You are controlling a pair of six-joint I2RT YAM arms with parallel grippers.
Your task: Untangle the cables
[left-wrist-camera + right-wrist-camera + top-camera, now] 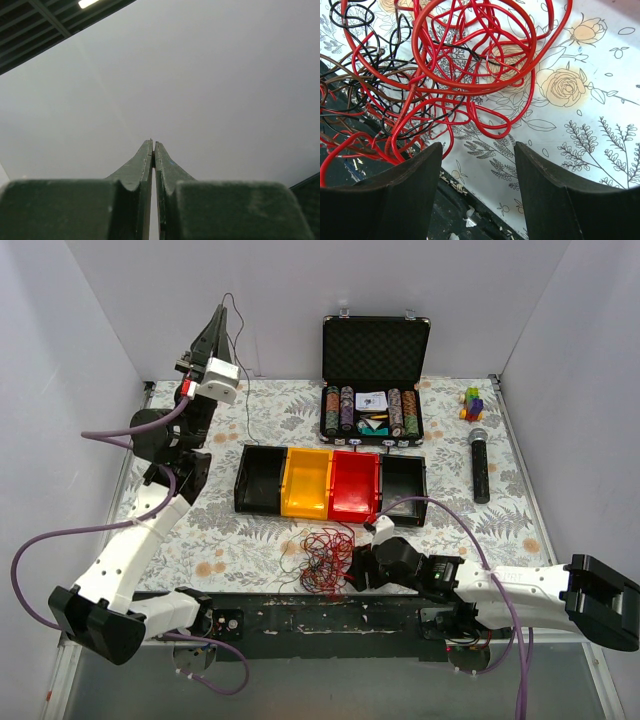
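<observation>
The cables (322,558) lie in a loose nest of red, black and brown strands near the table's front edge; the right wrist view shows the cables (445,65) close up. My right gripper (357,565) sits low just right of the nest. In its own view the right gripper (477,147) is open with only tablecloth between the fingers, the red loops ahead and to the left. My left gripper (220,312) is raised high at the back left, shut, with a thin dark cable (244,390) hanging from its tip to the table. A tiny wire stub shows at the closed left gripper (153,142).
A row of black, yellow, red and black bins (330,483) stands behind the nest. An open case of poker chips (375,380) is at the back, a microphone (479,465) and a small coloured toy (471,402) to the right. The table's dark front edge (445,210) runs under the right gripper.
</observation>
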